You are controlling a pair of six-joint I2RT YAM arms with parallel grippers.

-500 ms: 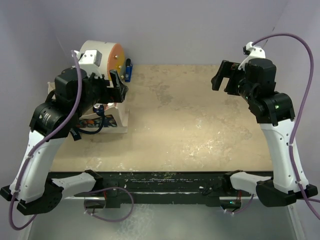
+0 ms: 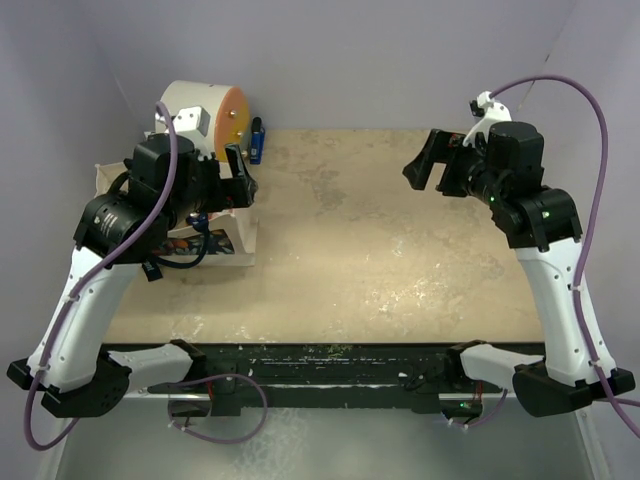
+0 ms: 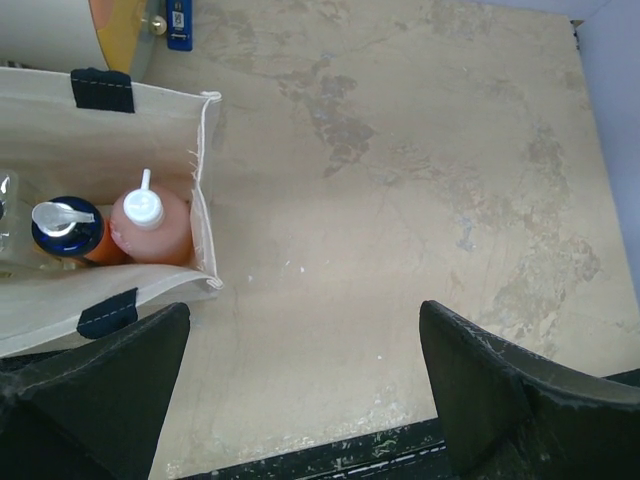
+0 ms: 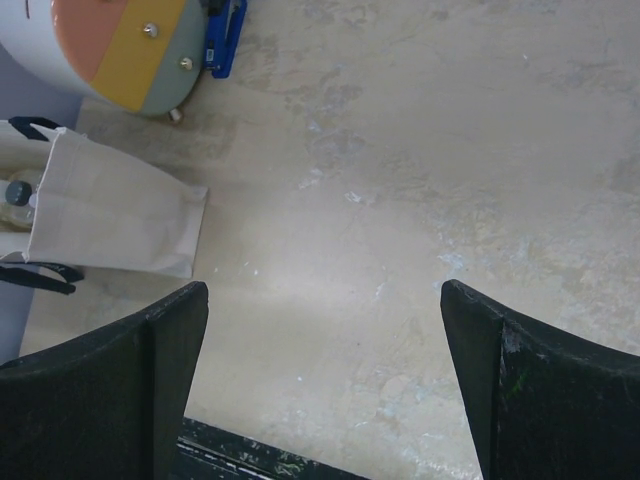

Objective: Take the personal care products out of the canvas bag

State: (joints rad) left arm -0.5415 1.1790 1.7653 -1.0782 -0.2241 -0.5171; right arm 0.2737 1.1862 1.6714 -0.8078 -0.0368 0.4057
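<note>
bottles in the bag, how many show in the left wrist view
3: a pink white-capped bottle against the end wall of the canvas bag, an orange dark-capped bottle beside it, and a clear one cut off at the frame edge. More may be hidden.

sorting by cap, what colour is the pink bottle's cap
Pink bottle's cap is white; clearest in left wrist view.

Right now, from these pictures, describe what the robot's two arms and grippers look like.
The left arm and the right arm have white shells on their long segments, with black joints and black bases. A purple cable loops along each arm. The left gripper and right gripper are black, each with two broad, wedge-shaped fingers. A white bracket sits at each wrist.
</note>
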